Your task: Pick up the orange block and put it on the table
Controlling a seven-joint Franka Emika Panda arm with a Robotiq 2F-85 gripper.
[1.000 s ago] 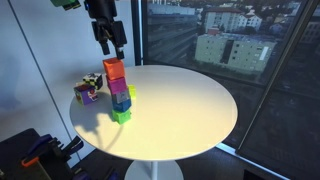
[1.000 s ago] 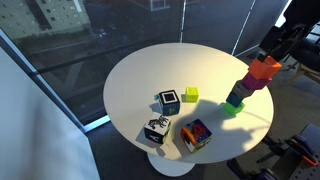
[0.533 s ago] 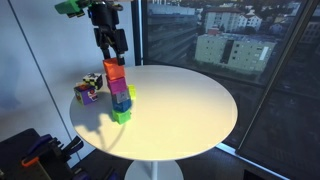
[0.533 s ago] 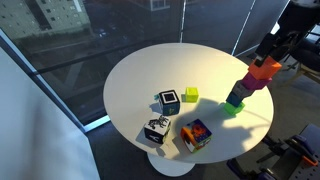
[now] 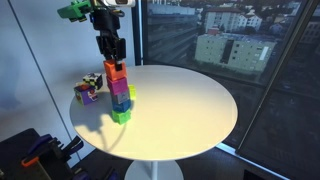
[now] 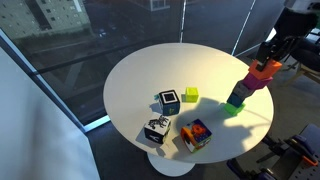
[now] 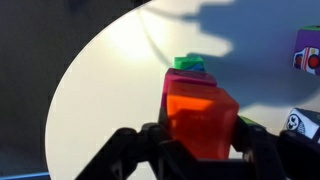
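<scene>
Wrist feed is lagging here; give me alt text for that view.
The orange block fills the centre, topping a stack, with the gripper straddling it; whether it is clamped is unclear. A magenta block and green block show beneath, on the white table.

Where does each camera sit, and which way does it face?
Exterior view: beside the table, a little above it, facing the stack topped by the orange block; the tool hangs from above.
Exterior view: higher up, looking down over the tabletop; stack at far right, tool at the frame edge.
Wrist view: looks down between the tool's fingers onto the orange block, close up.
Shared: all three show orange block, stack, table and tool.
</scene>
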